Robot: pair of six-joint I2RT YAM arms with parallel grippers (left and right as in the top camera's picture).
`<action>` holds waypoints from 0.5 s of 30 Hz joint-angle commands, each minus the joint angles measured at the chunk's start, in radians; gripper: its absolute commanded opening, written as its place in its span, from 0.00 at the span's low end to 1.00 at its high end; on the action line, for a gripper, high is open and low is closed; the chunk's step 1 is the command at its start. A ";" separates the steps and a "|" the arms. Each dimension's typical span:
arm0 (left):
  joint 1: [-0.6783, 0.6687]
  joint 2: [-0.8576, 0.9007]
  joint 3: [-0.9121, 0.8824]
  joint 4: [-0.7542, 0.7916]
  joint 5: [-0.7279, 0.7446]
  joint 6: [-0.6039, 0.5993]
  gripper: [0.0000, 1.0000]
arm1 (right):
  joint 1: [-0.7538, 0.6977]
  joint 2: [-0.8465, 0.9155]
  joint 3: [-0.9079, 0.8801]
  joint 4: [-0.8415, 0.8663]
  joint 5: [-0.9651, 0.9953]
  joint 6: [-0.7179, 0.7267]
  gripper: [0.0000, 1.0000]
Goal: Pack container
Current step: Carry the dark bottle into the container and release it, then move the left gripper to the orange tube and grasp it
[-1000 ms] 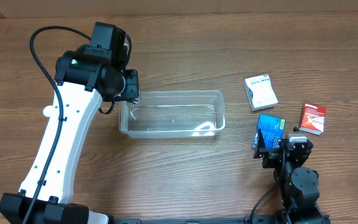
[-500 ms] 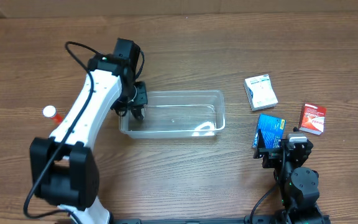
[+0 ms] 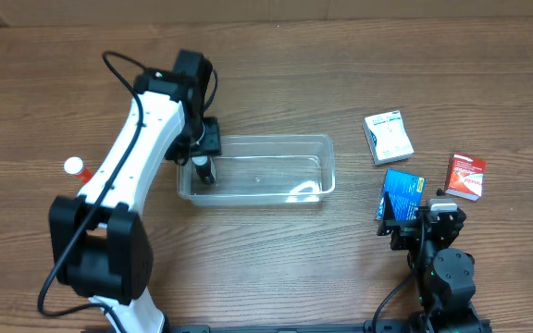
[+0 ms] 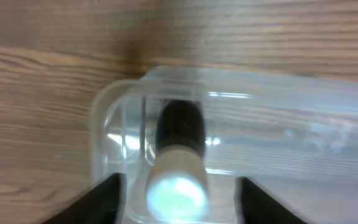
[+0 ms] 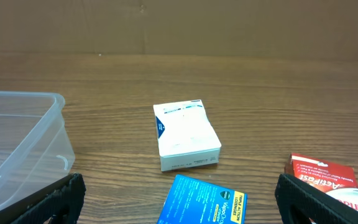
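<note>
Container (image 3: pixel 266 138) | bottle (image 4: pixel 178 155) inside | white box (image 3: pixel 388 137), blue box (image 3: pixel 402 192), red box (image 3: pixel 466 176) apart

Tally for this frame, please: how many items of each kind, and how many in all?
Boxes: 3 (white box, blue box, red box)
Bottles: 2 (dark bottle, white-capped red bottle)
Containers: 1 (clear container)
Total: 6

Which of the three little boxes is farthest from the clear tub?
The red box. The white box and blue box both lie nearer the tub.
</note>
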 commanded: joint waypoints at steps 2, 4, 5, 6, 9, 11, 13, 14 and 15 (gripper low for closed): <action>-0.009 -0.225 0.169 -0.085 -0.113 0.040 1.00 | 0.004 -0.002 0.001 0.007 0.011 0.007 1.00; 0.055 -0.324 0.171 -0.143 -0.218 -0.002 1.00 | 0.004 -0.002 0.001 0.006 0.011 0.007 1.00; 0.114 -0.356 0.171 -0.172 -0.225 -0.004 1.00 | 0.004 -0.002 0.001 0.006 0.011 0.007 1.00; 0.197 -0.379 0.171 -0.200 -0.224 -0.004 1.00 | 0.004 -0.002 0.001 0.006 0.011 0.007 1.00; 0.388 -0.375 0.159 -0.220 -0.177 0.005 1.00 | 0.004 -0.002 0.001 0.006 0.011 0.007 1.00; 0.516 -0.339 0.103 -0.182 -0.140 0.017 1.00 | 0.004 -0.002 0.001 0.006 0.011 0.007 1.00; 0.562 -0.300 0.059 -0.130 -0.125 0.044 1.00 | 0.004 -0.002 0.001 0.006 0.011 0.007 1.00; 0.575 -0.263 0.033 -0.100 -0.119 0.061 1.00 | 0.004 -0.002 0.001 0.006 0.011 0.007 1.00; 0.581 -0.235 0.026 -0.090 -0.118 0.062 1.00 | 0.004 -0.002 0.001 0.006 0.011 0.007 1.00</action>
